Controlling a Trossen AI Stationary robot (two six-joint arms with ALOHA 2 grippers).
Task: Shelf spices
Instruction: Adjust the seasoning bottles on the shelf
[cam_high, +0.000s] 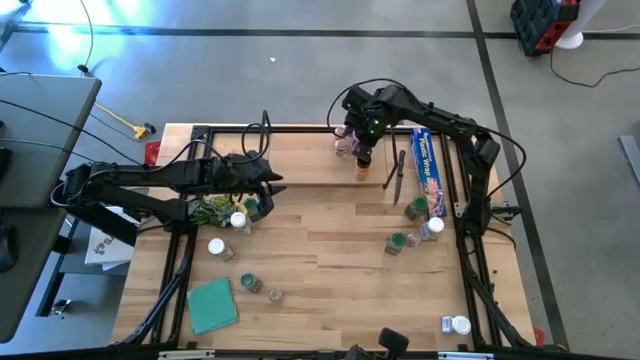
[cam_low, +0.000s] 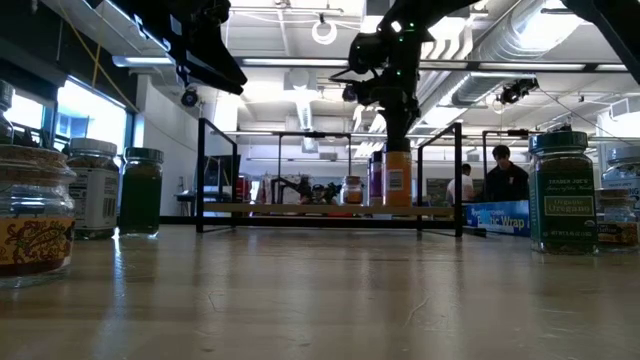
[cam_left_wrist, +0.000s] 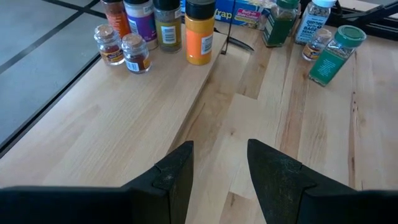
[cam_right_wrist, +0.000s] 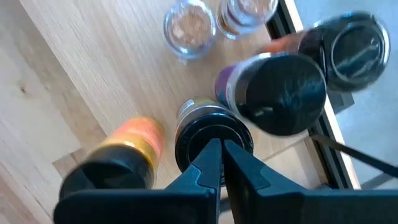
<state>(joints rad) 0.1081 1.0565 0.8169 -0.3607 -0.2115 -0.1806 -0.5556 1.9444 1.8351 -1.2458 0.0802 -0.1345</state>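
Dark and pressed tight together with nothing between them, the right jaws (cam_right_wrist: 219, 163) hang straight above the black lid of a yellow-labelled jar (cam_right_wrist: 210, 132) that stands upright on the shelf (cam_high: 300, 160), the light board along the far edge of the desk (cam_high: 340, 250). Just beside those jaws stands an orange jar with a black lid (cam_right_wrist: 124, 155), and on the other side a purple-labelled jar (cam_right_wrist: 273, 87) with a broad black cap; a little farther along the board stand two small clear jars (cam_right_wrist: 189, 25) side by side and a dark-lidded jar with a red-orange body (cam_right_wrist: 345, 50). In the low view the right gripper (cam_low: 398, 125) comes down onto this cluster between the thin black end frames (cam_low: 455, 180) of the shelf. Beyond the shelf's end, away from these jaws, a long blue wrap box (cam_high: 428, 165) lies on the desk, with green-lidded and white-lidded jars (cam_high: 420, 225) loose beside it. Well apart, on the far side of the desk from the right jaws, the left gripper (cam_left_wrist: 219, 171) hovers above bare board with its jaws parted and empty; spice jars (cam_high: 235, 215) cluster below it, and nearer the desk's front lie a flat teal square (cam_high: 212, 305) and two more small jars (cam_high: 250, 283).
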